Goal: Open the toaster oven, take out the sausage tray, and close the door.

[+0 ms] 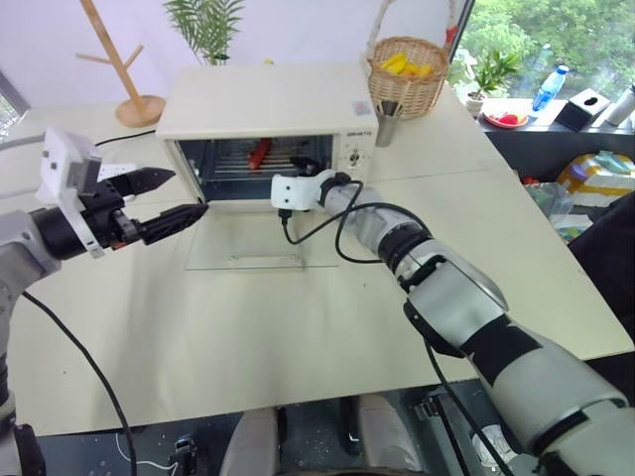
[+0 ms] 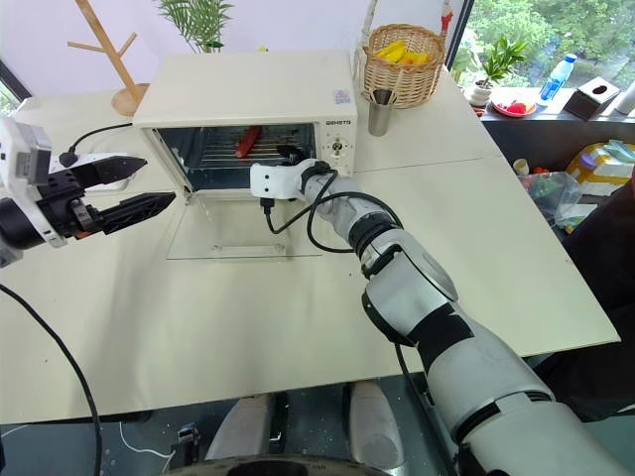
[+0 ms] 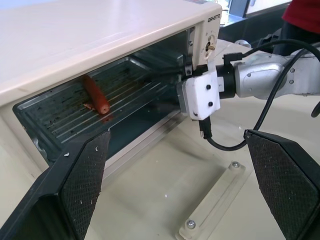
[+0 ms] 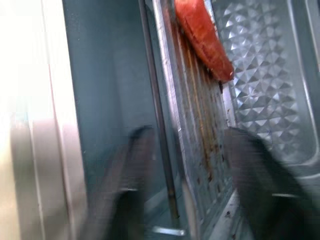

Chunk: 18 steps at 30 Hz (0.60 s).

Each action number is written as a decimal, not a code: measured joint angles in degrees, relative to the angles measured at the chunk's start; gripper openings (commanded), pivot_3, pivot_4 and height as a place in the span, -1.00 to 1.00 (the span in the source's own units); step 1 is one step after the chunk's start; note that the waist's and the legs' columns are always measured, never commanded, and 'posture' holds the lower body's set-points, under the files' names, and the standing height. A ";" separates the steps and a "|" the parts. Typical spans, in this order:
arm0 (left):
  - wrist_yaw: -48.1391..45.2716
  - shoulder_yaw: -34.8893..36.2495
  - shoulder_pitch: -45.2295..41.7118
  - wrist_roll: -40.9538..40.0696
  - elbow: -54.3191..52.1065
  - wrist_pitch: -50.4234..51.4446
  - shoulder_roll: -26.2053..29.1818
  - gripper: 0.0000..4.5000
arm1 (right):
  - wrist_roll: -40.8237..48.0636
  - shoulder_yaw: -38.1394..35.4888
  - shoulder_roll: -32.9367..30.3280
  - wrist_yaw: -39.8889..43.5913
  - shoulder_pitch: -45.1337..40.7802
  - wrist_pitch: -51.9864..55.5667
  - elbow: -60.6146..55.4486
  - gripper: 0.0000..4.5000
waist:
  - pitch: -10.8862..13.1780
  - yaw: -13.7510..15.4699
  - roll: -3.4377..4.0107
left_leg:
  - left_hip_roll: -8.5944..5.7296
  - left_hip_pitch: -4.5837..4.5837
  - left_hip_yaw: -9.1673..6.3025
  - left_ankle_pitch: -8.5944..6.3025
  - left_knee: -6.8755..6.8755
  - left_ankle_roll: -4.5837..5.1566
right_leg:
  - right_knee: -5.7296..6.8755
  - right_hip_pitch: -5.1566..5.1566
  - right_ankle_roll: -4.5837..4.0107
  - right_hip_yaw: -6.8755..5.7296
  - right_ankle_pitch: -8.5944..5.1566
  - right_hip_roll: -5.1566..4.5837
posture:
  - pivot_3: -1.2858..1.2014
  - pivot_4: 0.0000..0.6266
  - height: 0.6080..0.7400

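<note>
The toaster oven (image 1: 268,114) sits at the table's back, door (image 1: 260,241) flat down. R gripper (image 4: 187,175) reaches inside; its wrist cam shows fingers either side of the tray (image 4: 195,130) edge w/ sausage (image 3: 96,94). L gripper (image 1: 164,203) waits wide open.

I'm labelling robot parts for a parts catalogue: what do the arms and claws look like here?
Both arms are silver-grey shells with black joint sections. The left claw has two black tapering fingers with finely textured pads and a white box above the wrist. The right claw has black fingers, sits behind a white wrist block with small black dots, and a black cable loops along the forearm.
</note>
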 measured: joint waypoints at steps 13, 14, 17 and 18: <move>0.55 -2.45 -0.96 -0.88 0.31 -0.25 -0.15 1.00 | -1.85 0.15 -0.04 0.56 0.02 -0.70 0.40 -0.97 | -0.02 0.04 -0.05 | -0.01 0.00 -0.01 0.00 0.00 0.00 | 0.00 0.00 0.00 0.00 0.00 0.01 | 0.03 -0.52 1.00; 0.54 -2.72 -1.33 -0.88 0.55 -0.26 -0.19 1.00 | -1.93 0.13 -0.03 0.56 0.02 -0.75 0.40 -0.97 | -0.02 0.02 -0.04 | -0.01 -0.01 0.00 0.00 0.00 0.00 | 0.00 0.00 0.00 0.00 0.00 0.01 | 0.03 -0.52 1.00; -0.34 -4.77 -3.81 -0.41 2.56 -0.67 -0.20 1.00 | -2.09 0.06 -0.08 0.56 0.05 -0.83 0.40 -0.97 | -0.02 0.07 -0.04 | -0.03 0.00 0.00 0.00 0.01 0.00 | 0.01 0.00 0.00 0.00 0.00 0.02 | 0.03 -0.52 1.00; -0.74 -5.69 -4.62 0.07 3.43 -0.88 -0.29 1.00 | -2.10 0.05 -0.05 0.55 0.08 -0.94 0.40 -0.97 | -0.02 0.03 -0.04 | -0.05 0.00 0.01 0.00 0.01 0.00 | 0.01 0.00 0.00 0.00 0.00 0.02 | 0.03 -0.52 1.00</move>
